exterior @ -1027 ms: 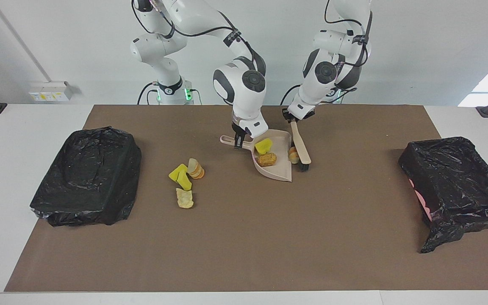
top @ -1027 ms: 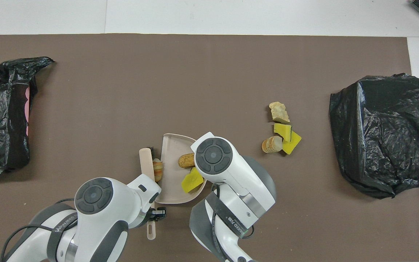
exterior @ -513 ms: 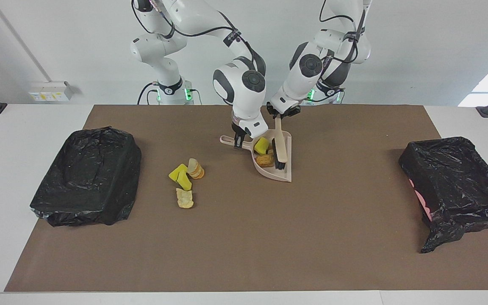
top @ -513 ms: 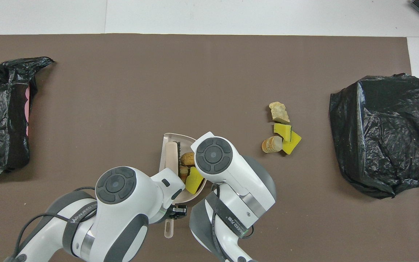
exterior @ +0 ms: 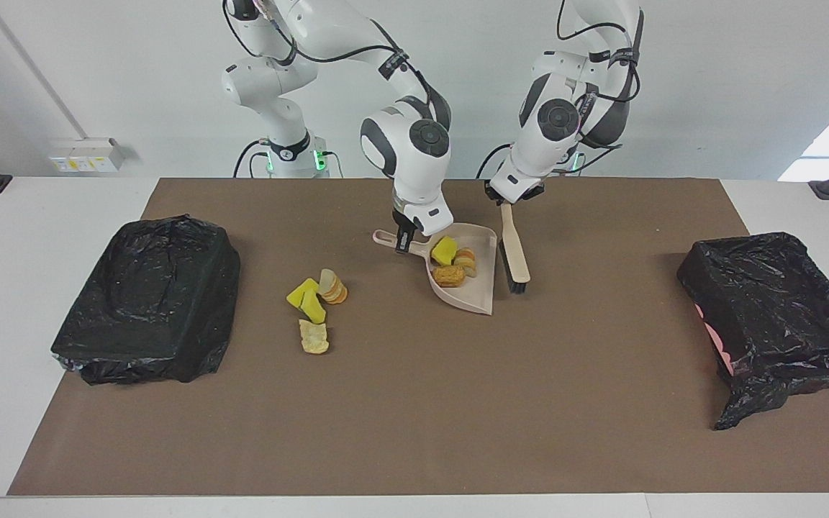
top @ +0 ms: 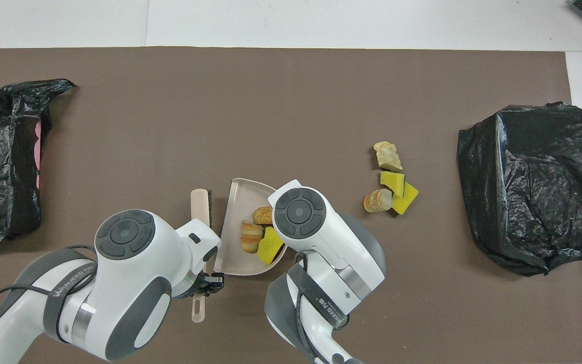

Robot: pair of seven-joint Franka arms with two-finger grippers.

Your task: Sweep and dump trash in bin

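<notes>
In the dustpan [exterior: 466, 277] there are now three scraps — yellow sponge chunk [exterior: 445, 250], bread lump [exterior: 450, 274] and the cracker stack [exterior: 465, 260], which a second ago sat outside the pan's edge against the brush [exterior: 514, 252]. The brush has swept it in and pulled back out; it now hangs just beside the pan, toward the left arm's end. Left gripper [exterior: 506, 203] is clamped on the brush handle, right gripper [exterior: 406, 242] on the pan handle. First pile is loaded, so dumping looks next. Second pile [exterior: 314, 306] is untouched — it lies between the pan and the bin [exterior: 148, 298] at the right arm's end.
</notes>
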